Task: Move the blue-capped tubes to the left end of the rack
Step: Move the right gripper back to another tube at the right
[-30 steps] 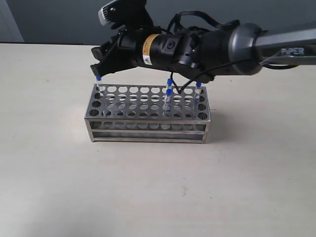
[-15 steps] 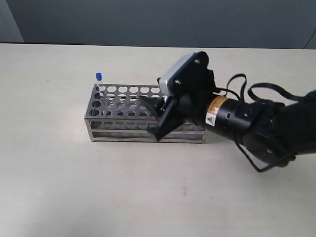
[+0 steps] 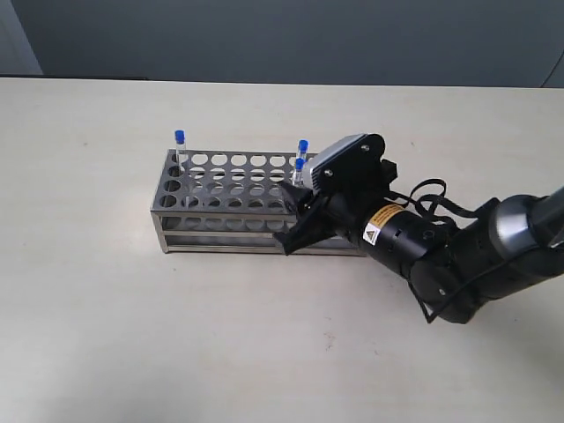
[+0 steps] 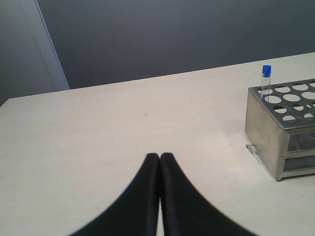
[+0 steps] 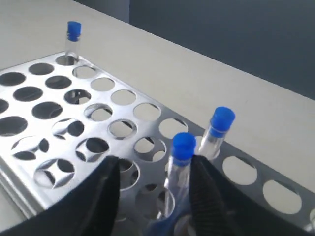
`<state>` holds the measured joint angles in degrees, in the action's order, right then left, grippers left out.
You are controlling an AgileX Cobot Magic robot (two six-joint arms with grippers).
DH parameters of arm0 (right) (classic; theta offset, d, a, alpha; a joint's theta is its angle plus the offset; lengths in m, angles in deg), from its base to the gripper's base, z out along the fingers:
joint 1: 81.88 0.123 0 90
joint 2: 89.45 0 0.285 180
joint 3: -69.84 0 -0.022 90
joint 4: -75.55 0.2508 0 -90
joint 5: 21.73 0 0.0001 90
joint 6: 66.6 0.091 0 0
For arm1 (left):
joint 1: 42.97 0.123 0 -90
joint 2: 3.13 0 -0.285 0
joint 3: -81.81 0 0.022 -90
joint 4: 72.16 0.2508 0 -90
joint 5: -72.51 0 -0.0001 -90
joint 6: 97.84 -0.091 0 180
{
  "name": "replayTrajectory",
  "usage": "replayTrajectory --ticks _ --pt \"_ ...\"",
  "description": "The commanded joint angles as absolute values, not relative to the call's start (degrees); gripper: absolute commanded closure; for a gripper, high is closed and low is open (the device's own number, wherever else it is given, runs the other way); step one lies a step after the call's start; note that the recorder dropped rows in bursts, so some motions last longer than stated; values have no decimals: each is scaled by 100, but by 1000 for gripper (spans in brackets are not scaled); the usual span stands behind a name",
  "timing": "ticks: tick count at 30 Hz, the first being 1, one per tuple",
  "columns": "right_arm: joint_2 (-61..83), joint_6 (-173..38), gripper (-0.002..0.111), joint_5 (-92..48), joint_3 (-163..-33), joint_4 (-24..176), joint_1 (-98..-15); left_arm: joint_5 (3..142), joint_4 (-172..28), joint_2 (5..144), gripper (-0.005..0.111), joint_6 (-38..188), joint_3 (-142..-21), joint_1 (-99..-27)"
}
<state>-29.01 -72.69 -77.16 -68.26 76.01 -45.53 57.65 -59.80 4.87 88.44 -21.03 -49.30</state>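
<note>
Three tubes (image 3: 299,172) with blue caps are seen standing upright in the rack (image 3: 220,231), which is placed on the bench (image 3: 106,308). The corner tube (image 3: 179,148) is set in the back hole at the left end. Two others are found right of the middle, near each other: the back tube (image 3: 302,152) and, just in front of it, the front tube (image 5: 183,147). The right end of the rack is hidden by the right arm (image 3: 458,256). The right hand (image 5: 153,161) is placed over the front part of the rack, and its fingers (image 5: 106,196) are spread. In the right wrist view the front tube is seen between them, close to one finger and clearly apart from the other; whether it is touched cannot be told. The left hand (image 4: 160,157) is seen low over the bare bench, apart from the left end of the rack, and its fingers are pressed together. The corner tube is also shown in that view.
</note>
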Motion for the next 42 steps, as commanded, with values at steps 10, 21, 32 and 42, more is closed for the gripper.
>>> replayTrajectory --ticks 10,21,32,42 --pt "-3183 -7307 70 -7594 -7208 7750 -4586 5776 -5943 466 106 8856 -2097 -4925" --pt "-3183 -7417 68 -7605 -7222 7932 -4586 5776 -5943 466 106 8856 -2097 -4925" --pt "-3183 -7417 86 -7011 -7503 7857 -4586 5776 -5943 466 106 8856 -2097 -4925" --pt "-2790 -7417 108 -7018 -7503 7507 -4575 5776 -5943 466 106 8856 -2097 -4925"
